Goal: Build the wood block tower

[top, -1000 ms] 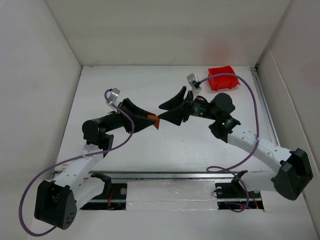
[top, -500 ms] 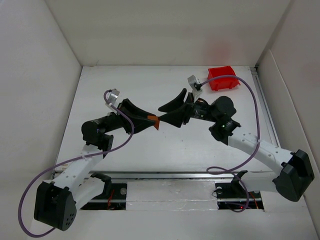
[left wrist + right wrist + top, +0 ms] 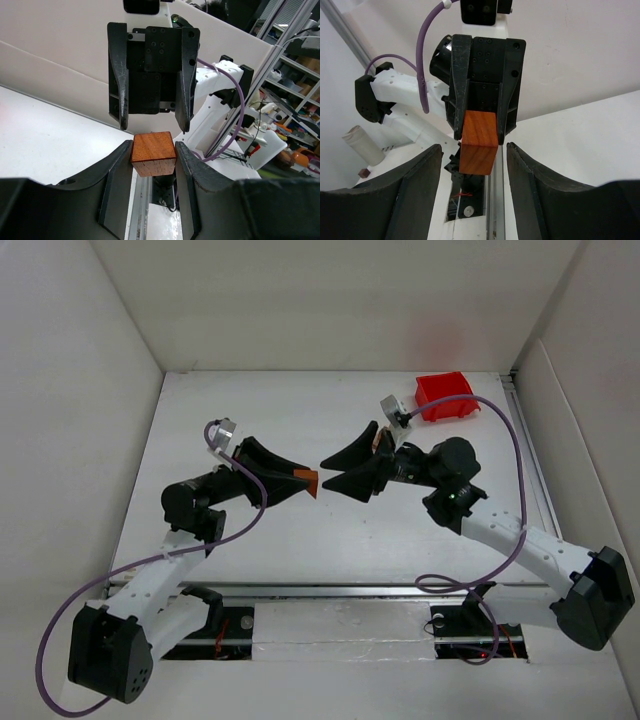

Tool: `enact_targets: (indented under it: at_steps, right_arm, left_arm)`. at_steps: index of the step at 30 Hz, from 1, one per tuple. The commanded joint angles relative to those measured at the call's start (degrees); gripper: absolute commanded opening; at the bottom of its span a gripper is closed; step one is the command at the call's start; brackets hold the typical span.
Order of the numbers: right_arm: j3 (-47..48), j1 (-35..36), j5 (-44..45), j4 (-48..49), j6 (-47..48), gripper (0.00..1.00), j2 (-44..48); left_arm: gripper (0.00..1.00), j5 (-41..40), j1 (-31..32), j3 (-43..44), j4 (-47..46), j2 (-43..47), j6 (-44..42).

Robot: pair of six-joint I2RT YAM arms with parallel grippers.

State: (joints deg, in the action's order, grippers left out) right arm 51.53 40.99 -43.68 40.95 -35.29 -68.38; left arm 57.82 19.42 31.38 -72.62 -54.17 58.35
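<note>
cube [image 3: 153, 159]: reddish-brown wood with visible grain, held off the table [image 3: 250, 410] near its middle, between the two arms; same spot as half a second ago.
left pincer [image 3: 304, 481]: closed on the cube, one finger pressed flat against each side face; it points right and has barely changed from the earlier frames.
right pincer [image 3: 325, 472]: spread wide and holding nothing, pointing left straight at the cube; its fingertips [image 3: 183, 117] stand just short of the cube, not touching it.
right arm, change: wrist and elbow have slid slightly right and toward the near edge since a second ago.
gap, change: in the top view a thin strip of table shows between cube and right fingertips, where they overlapped before.
red bin [image 3: 445, 397]: far right corner of the table, well apart from both pincers, unmoved.
</note>
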Motion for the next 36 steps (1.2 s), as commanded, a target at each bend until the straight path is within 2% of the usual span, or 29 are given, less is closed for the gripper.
enact_targets:
  at_steps: [1,12,19,36]
  right_arm:
    - [0.2,0.6,0.2,2.6,1.1,0.59,-0.8]
    - [3.0,2.8,0.0,3.2,0.9,0.59,-3.9]
    - [3.5,3.3,0.4,3.0,1.3,0.52,-3.3]
    - [4.2,3.8,0.7,4.9,0.2,0.5,-3.0]
  left_arm:
    - [0.0,-0.1,0.0,1.7,-14.7,2.1,-0.6]
    - [0.0,-0.2,0.0,1.5,-14.7,2.3,-0.6]
    - [0.0,-0.2,0.0,1.1,-14.8,2.2,-0.7]
    - [0.0,0.2,0.0,1.0,-15.1,2.0,-0.4]
